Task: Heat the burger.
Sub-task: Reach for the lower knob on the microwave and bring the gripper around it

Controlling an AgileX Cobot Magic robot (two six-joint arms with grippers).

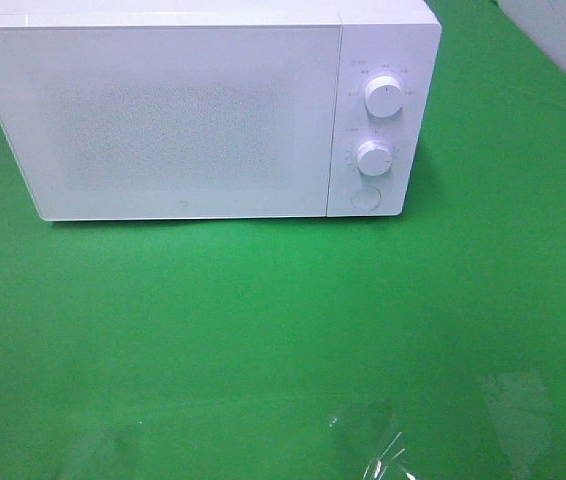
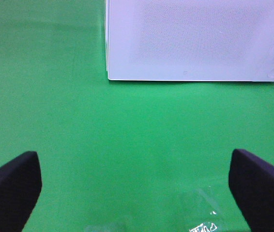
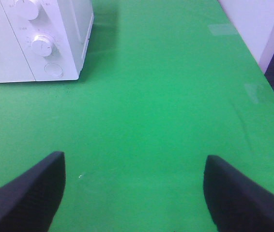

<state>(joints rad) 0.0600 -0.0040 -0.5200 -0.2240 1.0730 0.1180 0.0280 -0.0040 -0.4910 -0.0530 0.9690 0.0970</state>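
I cannot find the burger in any of my three views, so I cannot tell where it is. The one closed thing here is the white microwave point(image 1: 183, 115): its door is shut and the frosted front shows nothing of the inside.

From the high camera the microwave stands at 12 o'clock on the green desk point(image 1: 263, 330). Its control strip is on the 3 o'clock side of the door, with an upper knob point(image 1: 384, 97), a lower knob point(image 1: 374, 158) and a round button point(image 1: 365, 196) beneath them. At 6 o'clock, near the desk's edge, lies a crinkled patch of clear film point(image 1: 368, 440).

My left pincer point(image 2: 134, 193) is spread wide, its dark fingers point(image 2: 11, 191) far apart with only bare desk between them. It grips nothing. My right pincer point(image 3: 134, 193) is open less wide, its fingers point(image 3: 246, 195) over bare green, and it too is empty.
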